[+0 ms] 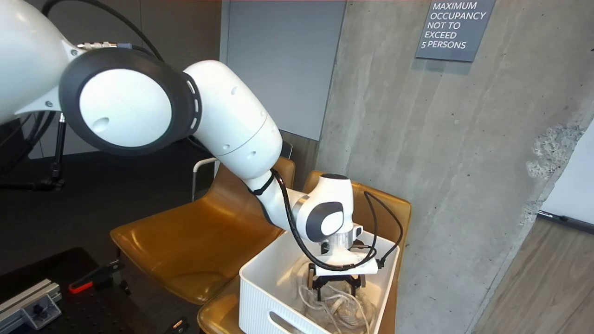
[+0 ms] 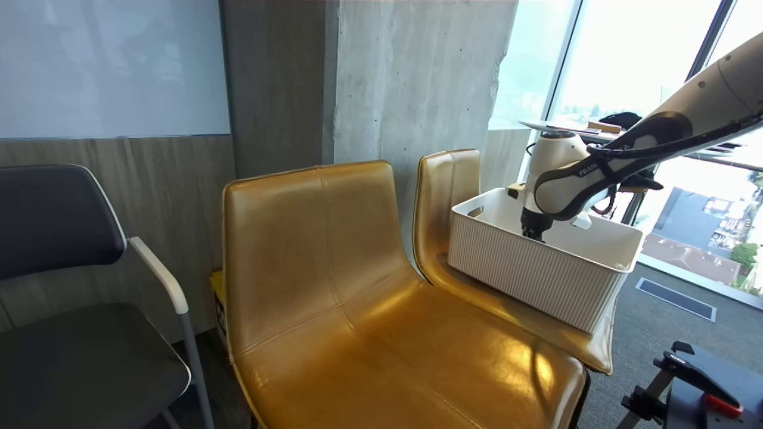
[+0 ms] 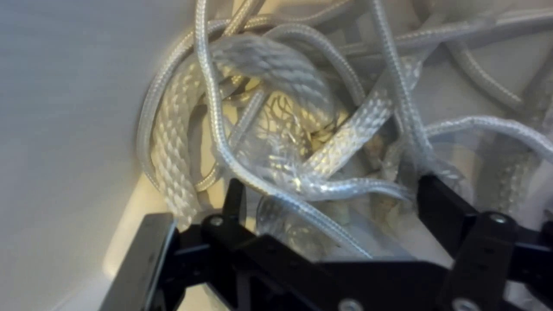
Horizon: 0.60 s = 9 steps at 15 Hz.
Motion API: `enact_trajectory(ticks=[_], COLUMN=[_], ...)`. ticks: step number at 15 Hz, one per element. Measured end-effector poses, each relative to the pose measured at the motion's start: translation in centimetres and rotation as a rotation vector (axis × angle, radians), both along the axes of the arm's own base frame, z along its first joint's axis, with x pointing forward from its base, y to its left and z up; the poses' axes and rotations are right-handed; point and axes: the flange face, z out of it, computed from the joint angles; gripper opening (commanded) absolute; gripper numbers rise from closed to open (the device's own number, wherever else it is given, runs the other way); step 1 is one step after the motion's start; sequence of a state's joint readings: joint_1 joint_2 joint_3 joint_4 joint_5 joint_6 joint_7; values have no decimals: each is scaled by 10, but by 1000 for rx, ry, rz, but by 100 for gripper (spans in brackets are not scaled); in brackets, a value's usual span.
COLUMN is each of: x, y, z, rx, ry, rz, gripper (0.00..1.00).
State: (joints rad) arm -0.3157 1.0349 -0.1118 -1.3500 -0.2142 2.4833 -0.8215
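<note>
Two fingers [image 3: 447,214], wide apart, cord [image 3: 268,189] between

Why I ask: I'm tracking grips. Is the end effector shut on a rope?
No, in the wrist view the end effector stands open, its fingers wide apart with ropes visible between them.

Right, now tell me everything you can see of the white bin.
The white bin is an open-topped, rectangular box, apparently plastic, with ribbed outer walls, smooth inner walls and rounded corners; an oval handle slot shows in both exterior views. It sits, opening upward, on a tan leather-look chair. Pale rope lies tangled inside, and the open gripper reaches in; I can't tell whether it touches a wall.
</note>
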Motion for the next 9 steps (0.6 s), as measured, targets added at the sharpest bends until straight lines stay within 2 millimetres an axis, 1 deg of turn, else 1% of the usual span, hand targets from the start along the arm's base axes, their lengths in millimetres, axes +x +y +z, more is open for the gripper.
enact_trajectory(ticks=[4, 6, 8, 9], x=[2, 2, 2, 2], y=[-8, -10, -10, -10], z=[-26, -34, -38, -38], rx=[-16, -24, -26, -27], ry=[13, 17, 21, 20], rz=[2, 4, 7, 7], gripper=[100, 74, 59, 50])
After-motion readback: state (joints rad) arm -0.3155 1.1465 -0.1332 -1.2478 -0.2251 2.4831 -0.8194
